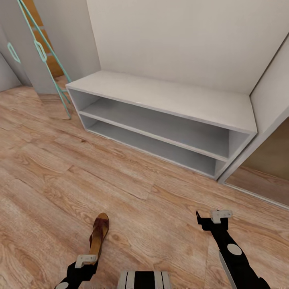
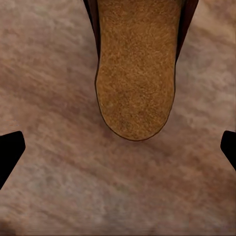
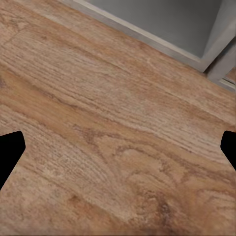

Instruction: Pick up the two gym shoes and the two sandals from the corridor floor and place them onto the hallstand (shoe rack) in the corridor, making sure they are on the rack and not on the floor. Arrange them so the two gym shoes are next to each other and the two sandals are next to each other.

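One dark-brown sandal [image 1: 99, 233] with a tan footbed [image 2: 136, 73] lies on the wood-plank corridor floor [image 1: 120, 180], pointing toward the hallstand. My left gripper [image 1: 83, 263] hovers over its near end, open, with the fingertips [image 2: 10, 150] spread wider than the sole and nothing between them. My right gripper [image 1: 212, 218] hangs open above bare floor, short of the rack's right corner [image 3: 206, 54]. The pale-grey hallstand [image 1: 160, 96] stands against the wall with both shelf rows empty. The gym shoes are out of view.
A teal ladder-like frame [image 1: 48, 60] leans by a grey panel left of the rack. A pale cabinet side [image 1: 273, 100] adjoins the rack's right end. My base [image 1: 144, 279] shows at the lower edge. Open floor lies between me and the rack.
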`<state>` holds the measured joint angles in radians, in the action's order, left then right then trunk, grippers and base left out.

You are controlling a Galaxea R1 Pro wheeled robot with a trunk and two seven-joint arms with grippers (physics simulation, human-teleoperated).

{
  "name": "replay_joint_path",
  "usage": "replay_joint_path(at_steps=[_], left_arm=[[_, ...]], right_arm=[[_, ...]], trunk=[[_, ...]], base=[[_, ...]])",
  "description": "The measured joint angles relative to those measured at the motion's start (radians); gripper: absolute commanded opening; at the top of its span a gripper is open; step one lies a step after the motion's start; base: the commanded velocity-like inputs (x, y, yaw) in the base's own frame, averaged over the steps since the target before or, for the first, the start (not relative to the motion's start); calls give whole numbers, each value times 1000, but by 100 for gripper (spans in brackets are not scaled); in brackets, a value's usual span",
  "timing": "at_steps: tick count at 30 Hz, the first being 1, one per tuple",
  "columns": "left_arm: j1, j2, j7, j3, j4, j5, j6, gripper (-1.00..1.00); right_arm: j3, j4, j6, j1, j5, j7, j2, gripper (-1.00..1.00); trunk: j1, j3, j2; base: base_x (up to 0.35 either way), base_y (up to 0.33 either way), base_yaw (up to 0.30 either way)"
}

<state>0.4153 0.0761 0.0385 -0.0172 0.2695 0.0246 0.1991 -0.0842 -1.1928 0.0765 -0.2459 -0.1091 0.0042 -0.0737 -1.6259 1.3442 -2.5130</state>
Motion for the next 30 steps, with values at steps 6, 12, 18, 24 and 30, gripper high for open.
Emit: replay_joint_path(at_steps=[6, 12, 18, 24, 30], left_arm=[[12, -4, 2, -21, 5, -36, 39, 100], [35, -6, 3, -29, 6, -56, 47, 100], [67, -5, 3, -31, 4, -63, 46, 100], [77, -4, 3, -32, 3, -64, 48, 100], [80, -3, 3, -32, 3, -65, 51, 100]], right_arm=[[0, -5, 0, 0, 0, -1, 0, 100], [0, -6, 0, 1, 0, -1, 0, 100], [0, -7, 0, 0, 0, -1, 0, 100], [0, -7, 0, 0, 0, -1, 0, 100], [0, -7, 0, 1, 0, -1, 0, 100]], trunk=[[0, 1, 0], [0, 1, 0], [-2, 16, -1], [-5, 42, -2], [-7, 72, -4]], base=[[0, 0, 3], [0, 0, 0], [0, 0, 0], [0, 0, 0], [0, 0, 0]])
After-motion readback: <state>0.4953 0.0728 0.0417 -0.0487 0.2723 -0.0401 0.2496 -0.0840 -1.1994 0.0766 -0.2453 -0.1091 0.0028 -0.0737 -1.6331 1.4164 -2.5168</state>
